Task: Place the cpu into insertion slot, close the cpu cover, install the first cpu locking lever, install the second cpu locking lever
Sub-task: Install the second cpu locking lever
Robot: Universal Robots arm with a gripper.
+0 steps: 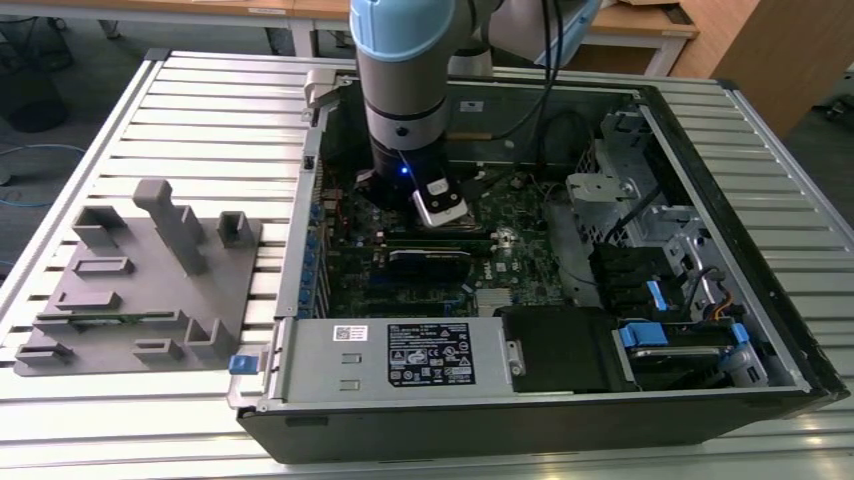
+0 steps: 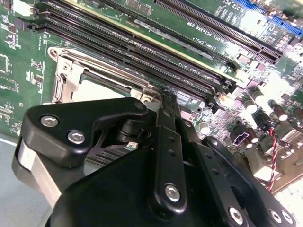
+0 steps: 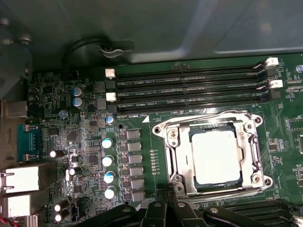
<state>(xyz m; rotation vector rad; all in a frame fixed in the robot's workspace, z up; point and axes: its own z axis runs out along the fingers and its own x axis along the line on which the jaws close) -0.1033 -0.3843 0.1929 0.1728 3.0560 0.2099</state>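
The cpu [image 3: 216, 156] sits in the insertion slot [image 3: 176, 166] under the closed cpu cover [image 3: 253, 150], just beside the hand [image 3: 166, 204]; the hand is shut, not spread.

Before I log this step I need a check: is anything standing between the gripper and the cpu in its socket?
Nothing visible does. In the first wrist view the cpu lies in the insertion slot with the cpu cover framing it, its silver top bare. The gripper sits just beside the socket's edge, with its fingertips right at the corner.
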